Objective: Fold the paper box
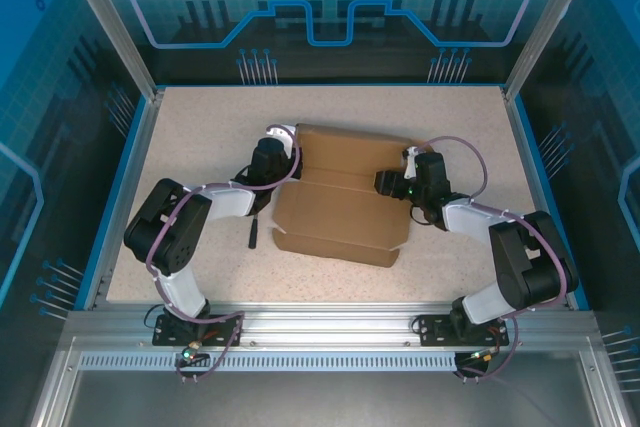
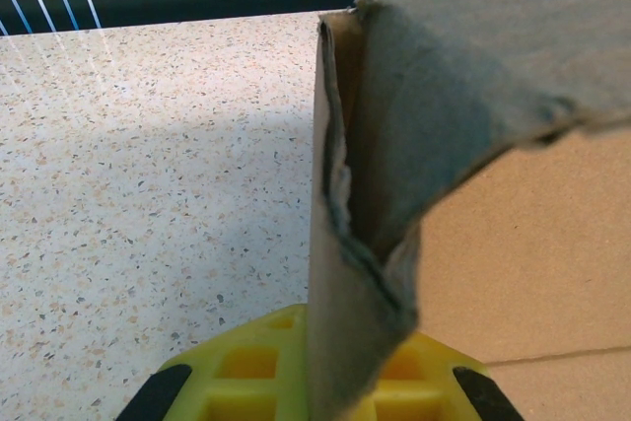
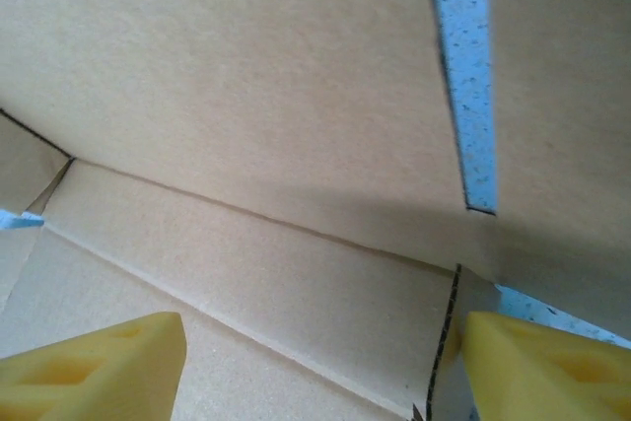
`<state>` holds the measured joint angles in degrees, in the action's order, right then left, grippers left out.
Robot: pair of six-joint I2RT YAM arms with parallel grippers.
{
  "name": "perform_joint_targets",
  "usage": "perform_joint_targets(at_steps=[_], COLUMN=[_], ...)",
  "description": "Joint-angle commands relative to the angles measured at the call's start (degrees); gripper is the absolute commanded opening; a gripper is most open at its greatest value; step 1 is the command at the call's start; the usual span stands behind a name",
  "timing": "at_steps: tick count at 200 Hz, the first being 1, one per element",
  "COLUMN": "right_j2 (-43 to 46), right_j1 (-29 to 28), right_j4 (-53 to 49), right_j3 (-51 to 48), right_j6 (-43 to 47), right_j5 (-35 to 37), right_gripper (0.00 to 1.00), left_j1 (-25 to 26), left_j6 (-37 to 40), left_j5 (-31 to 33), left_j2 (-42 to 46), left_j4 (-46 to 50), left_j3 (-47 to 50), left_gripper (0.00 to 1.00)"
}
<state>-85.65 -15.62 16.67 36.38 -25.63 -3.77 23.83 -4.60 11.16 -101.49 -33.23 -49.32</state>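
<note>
The paper box [image 1: 345, 192] lies mid-frame in the top view, plain brown cardboard, matte and fibrous, creased into a shallow rectangle on the speckled beige table [image 1: 200, 127]; my left pincer [image 2: 340, 367], with yellow gridded pads, is clamped on a frayed upright flap at the box's upper-left corner; my right pincer [image 3: 325, 362] stands wide apart before the inner wall, gripping nothing; a narrow tapered slot [image 3: 465, 96] pierces that wall.

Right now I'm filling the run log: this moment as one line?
paper box: partly folded | left gripper: shut on its left wall | right gripper: open, over its right side
</note>
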Motion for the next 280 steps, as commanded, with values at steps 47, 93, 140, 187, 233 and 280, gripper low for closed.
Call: perform_joint_targets(at_steps=[47,93,140,187,233,280], right_j2=[-3.3,-5.2,-0.6,7.5,18.7,29.3], right_j1=[-2.1,-3.8,-3.4,-2.6,-2.2,-1.7], right_j4=[4.4,4.0,-0.8,-10.6,-25.4,-38.7], right_j3=[0.3,0.8,0.4,0.0,1.5,7.1], right_j6=[-0.9,-1.0,1.3,3.7,6.8,12.4], right_j5=[-2.6,-1.8,0.4,1.7,4.2,8.0], right_gripper=[0.66,0.65,0.67,0.77,0.81,0.82], left_j1=[0.4,0.4,0.4,0.0,-0.1,-0.2], left_j6=[-1.3,-1.1,-0.8,-0.8,-0.7,-0.7], left_j5=[-0.1,0.1,0.9,1.5,1.6,1.6], left_j2=[2.2,2.3,2.6,2.9,3.1,2.3], left_j4=[-0.3,-0.5,-0.4,0.2,0.2,-0.1], left_j3=[0.8,1.0,1.2,1.2,1.3,1.4], left_gripper=[0.00,0.00,0.00,0.00,0.00,0.00])
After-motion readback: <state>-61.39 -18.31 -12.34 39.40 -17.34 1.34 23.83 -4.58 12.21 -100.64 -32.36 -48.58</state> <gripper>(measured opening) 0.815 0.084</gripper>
